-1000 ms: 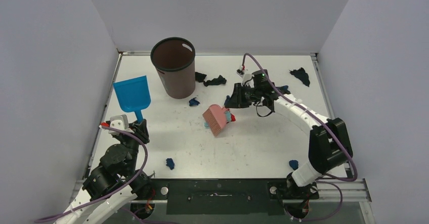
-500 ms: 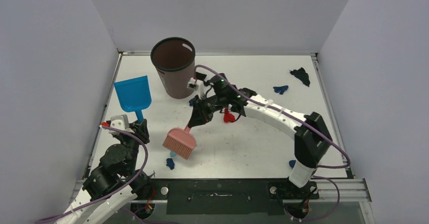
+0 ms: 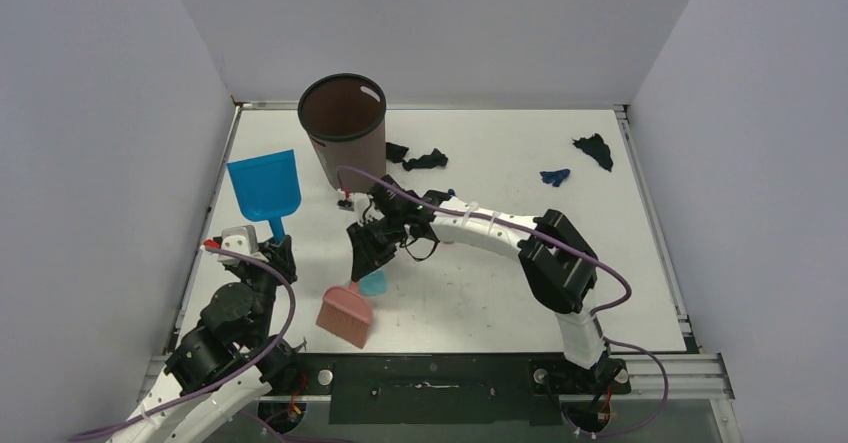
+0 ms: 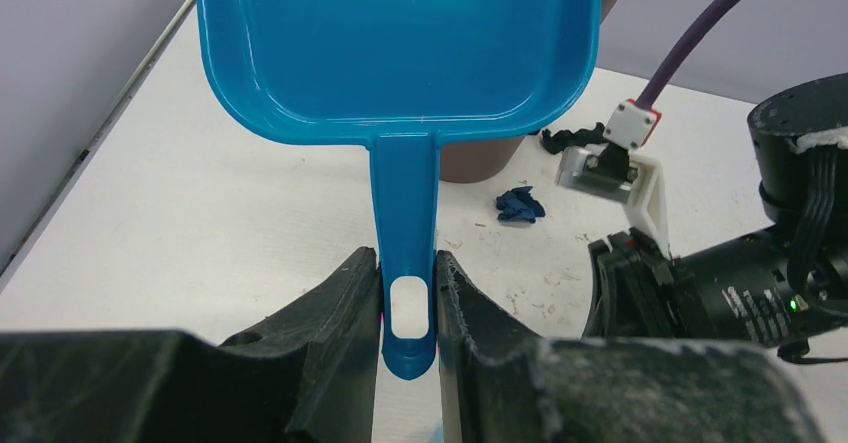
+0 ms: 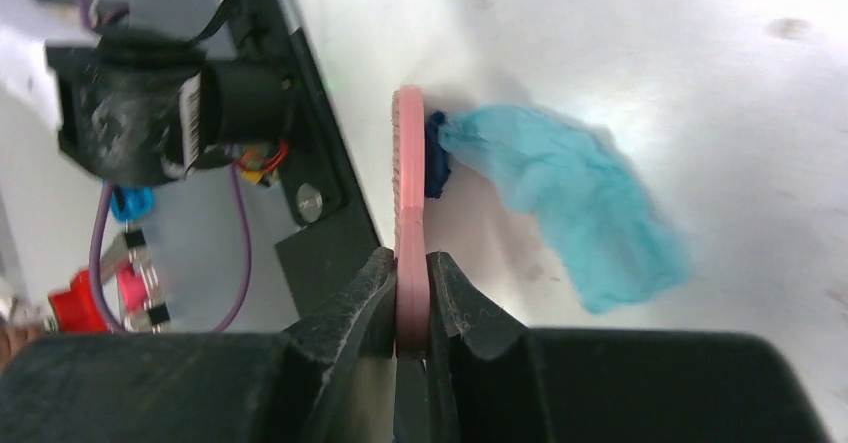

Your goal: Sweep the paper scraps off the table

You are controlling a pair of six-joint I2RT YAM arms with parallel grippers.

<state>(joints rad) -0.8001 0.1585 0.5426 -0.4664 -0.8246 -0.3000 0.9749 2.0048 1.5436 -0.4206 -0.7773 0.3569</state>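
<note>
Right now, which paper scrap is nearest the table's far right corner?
The larger dark scrap, the farthest right and farthest back. The small blue scrap lies just left of it and nearer the arms, and the other scraps lie much further left.

A bright blue dustpan (image 4: 400, 43) is gripped by its handle (image 4: 403, 193) between the two black fingers (image 4: 330, 303) of the left hand (image 4: 408, 263), which are pressed against the handle on either side of its hanging hole. The pan is held out ahead with its hollow side turned to the camera. Beyond the handle, one dark blue paper scrap (image 4: 520, 205) is seen lying on the white table (image 4: 200, 213), near the base of a brown bin (image 4: 480, 160). A black scrap (image 4: 570, 139) is seen farther back, beside that base. At the right, black parts of the right arm (image 4: 740, 273) are shown, with a white bracket (image 4: 640, 178) and a purple cable (image 4: 700, 28).
</note>
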